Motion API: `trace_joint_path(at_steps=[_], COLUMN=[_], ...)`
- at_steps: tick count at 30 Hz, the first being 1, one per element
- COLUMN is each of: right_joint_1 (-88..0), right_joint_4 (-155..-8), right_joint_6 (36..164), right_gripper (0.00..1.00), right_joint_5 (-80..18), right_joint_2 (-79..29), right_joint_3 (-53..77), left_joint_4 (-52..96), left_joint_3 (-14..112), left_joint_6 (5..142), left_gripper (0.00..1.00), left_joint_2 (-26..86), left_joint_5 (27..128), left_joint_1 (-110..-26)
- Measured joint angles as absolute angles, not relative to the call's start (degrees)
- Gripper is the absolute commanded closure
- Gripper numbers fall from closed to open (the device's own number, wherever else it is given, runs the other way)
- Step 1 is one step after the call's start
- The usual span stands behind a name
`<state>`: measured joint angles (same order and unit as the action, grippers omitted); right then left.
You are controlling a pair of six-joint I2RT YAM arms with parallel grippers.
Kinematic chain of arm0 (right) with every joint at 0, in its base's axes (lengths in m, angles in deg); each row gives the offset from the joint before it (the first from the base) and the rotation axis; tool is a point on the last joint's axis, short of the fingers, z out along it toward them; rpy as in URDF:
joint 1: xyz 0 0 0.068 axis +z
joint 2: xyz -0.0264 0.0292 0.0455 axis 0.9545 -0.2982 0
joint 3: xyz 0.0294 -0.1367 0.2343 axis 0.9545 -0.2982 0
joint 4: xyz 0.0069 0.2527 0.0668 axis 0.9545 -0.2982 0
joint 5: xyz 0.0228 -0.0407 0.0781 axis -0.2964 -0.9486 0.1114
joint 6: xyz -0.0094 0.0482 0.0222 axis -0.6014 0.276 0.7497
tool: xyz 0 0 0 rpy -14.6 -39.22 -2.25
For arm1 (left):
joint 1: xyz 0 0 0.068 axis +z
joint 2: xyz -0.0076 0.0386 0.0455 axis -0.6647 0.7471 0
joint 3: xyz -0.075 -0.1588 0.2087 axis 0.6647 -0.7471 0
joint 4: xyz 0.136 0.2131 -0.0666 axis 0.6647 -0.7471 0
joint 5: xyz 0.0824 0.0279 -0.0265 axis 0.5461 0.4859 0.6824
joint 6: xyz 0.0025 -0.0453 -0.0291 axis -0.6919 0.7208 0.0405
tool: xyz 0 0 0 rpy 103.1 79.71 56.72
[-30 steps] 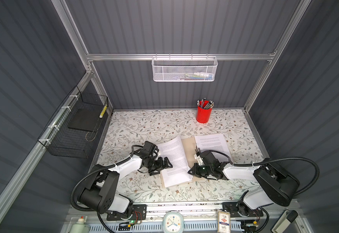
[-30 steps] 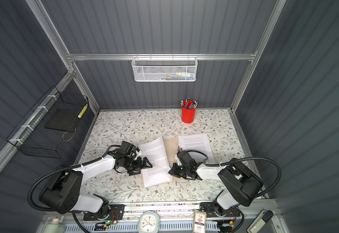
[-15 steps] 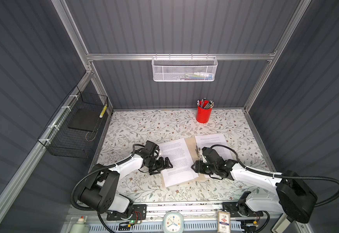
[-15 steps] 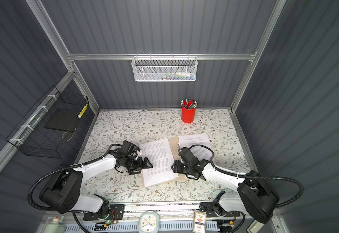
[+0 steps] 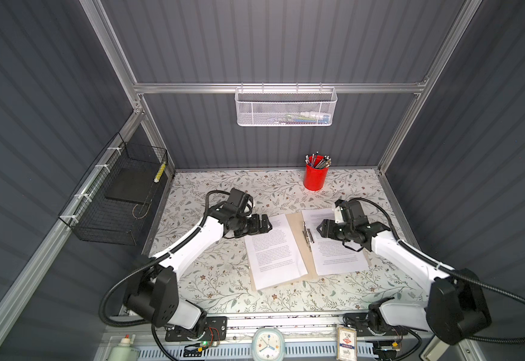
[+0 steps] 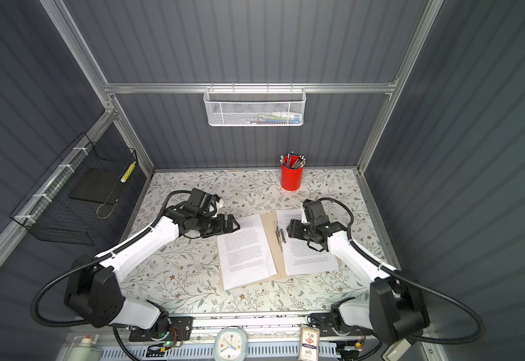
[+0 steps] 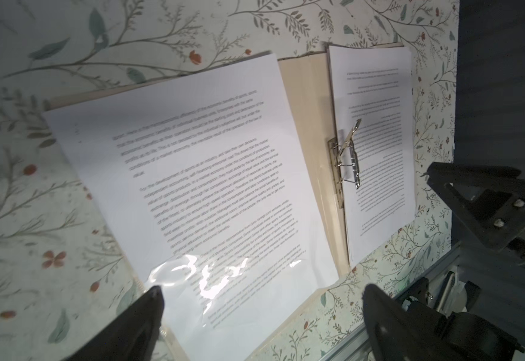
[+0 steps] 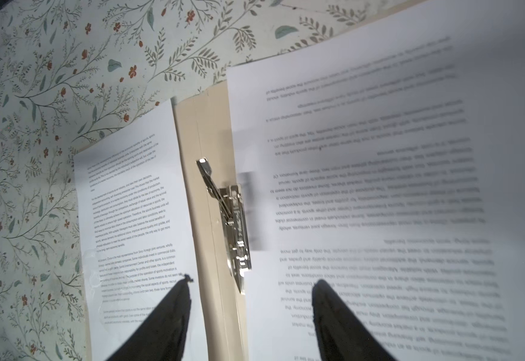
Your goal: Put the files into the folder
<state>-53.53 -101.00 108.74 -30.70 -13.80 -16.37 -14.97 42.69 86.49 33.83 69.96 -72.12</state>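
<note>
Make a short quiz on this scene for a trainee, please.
1. True or false: the folder lies closed.
2. The pens stand in: A) red cup, B) glass jar, C) blue mug?
3. Does the left gripper or the right gripper hold a sheet?
Key: 1 false; 2 A; 3 neither, both are open.

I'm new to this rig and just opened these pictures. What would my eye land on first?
The tan folder lies open mid-table, white files on both halves, its metal clip raised at the spine. The left claw at its left edge and the right claw over its right half are both open. A red pen cup stands at the back.
</note>
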Motion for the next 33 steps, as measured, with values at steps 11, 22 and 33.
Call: trace_joint_path(at_steps=[11,22,33], right_joint_1=[-55.4,-55.1,-51.9], right_joint_4=[-91.9,-87.3,-94.4], right_joint_6=[104.9,106.1,108.8], right_gripper=[0.39,0.45,0.48], right_joint_5=[-12.6,-1.3,-8.0], right_joint_2=[-38.3,-39.0,-10.7], right_joint_3=[-0.2,-4.7,-22.9], left_joint_4=[-6.2,-5.1,-2.9], left_joint_3=[47.4,47.4,46.4], left_joint_6=[91.1,91.1,90.4], left_gripper=[0.0,0.0,0.0], left_joint_2=[54.9,56.4,56.4], left_joint_5=[65.6,66.0,64.7], left_joint_1=[-75.1,-74.5,-72.4])
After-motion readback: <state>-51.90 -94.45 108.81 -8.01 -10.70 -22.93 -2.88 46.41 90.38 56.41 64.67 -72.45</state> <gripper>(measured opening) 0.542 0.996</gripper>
